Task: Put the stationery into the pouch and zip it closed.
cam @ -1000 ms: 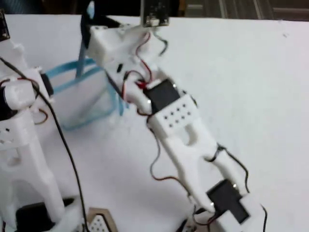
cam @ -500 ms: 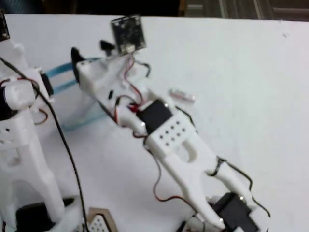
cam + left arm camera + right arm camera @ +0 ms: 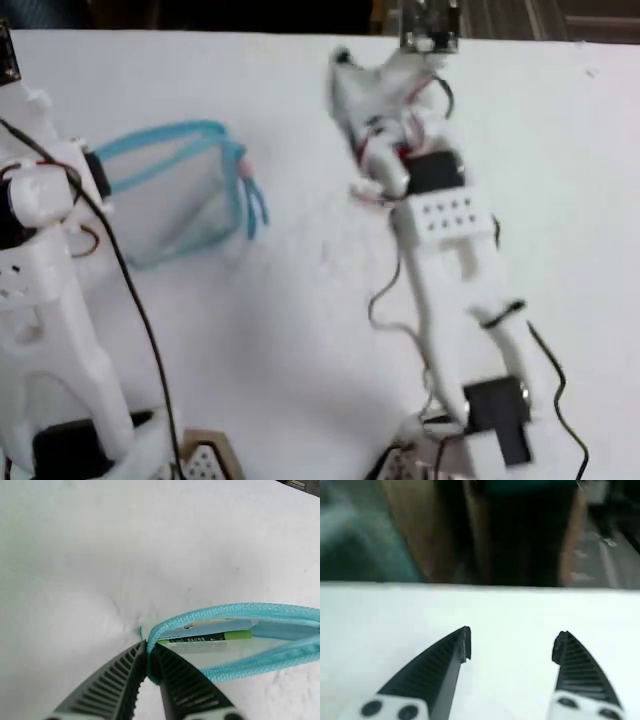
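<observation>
**Item 1. Left gripper [image 3: 149,652].** Clenched on the corner of the pouch [image 3: 235,611]. We see the turquoise zipper tape pinched between its ribbed jaws, right at the tips.

**Item 2. Pouch.** It lies on the table [image 3: 75,555] and stretches away ahead of the left gripper's tips. Its zipper gapes in a loop, so the mouth is open. A green pen [image 3: 210,637] lies inside, one end close to the pinched corner.

**Item 3. Right gripper [image 3: 512,642].** Released, jaws wide apart with nothing between them. It sits above bare table, well apart from the pouch.

**Item 4. Hazards, as we judge them.**
- The left gripper holds only a thin edge of tape. A hard tug on the zipper could strip the tape from the jaws, and the pouch would drag across the table instead of closing.
- The pen sits close under the open tape near the held corner. Its end could catch the slider or slip out if the pouch is lifted or tilted.
- The empty right gripper must come in from some way off. A coarse approach could push the limp pouch wall and fold the mouth shut.
</observation>
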Controlling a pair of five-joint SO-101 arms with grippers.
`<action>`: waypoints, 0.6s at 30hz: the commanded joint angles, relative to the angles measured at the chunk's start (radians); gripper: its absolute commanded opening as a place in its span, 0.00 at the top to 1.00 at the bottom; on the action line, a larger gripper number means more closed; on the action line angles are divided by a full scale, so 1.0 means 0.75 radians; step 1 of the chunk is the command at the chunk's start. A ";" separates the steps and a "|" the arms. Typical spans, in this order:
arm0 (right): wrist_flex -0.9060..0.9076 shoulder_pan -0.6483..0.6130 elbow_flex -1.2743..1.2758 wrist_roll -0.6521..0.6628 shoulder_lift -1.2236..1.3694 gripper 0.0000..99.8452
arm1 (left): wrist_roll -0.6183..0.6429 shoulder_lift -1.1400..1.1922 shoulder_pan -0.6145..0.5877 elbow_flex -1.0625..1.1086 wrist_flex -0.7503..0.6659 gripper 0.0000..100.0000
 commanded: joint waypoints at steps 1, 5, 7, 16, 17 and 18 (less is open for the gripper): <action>0.287 0.052 -0.047 0.462 0.157 0.73 | -0.008 0.048 0.003 0.002 -0.002 0.98; 0.557 0.042 -0.160 0.708 0.373 0.73 | -0.008 0.048 0.003 0.002 -0.002 0.98; 0.656 0.030 -0.241 0.734 0.490 0.73 | -0.008 0.048 0.003 0.002 -0.002 0.98; 0.830 0.038 -0.700 0.820 1.128 0.73 | -0.008 0.048 0.003 0.002 -0.002 0.98; 0.862 0.038 -0.767 0.820 1.188 0.73 | -0.008 0.048 0.003 0.002 -0.002 0.98; 0.899 0.040 -0.829 0.820 1.237 0.73 | -0.008 0.048 0.003 0.002 -0.002 0.98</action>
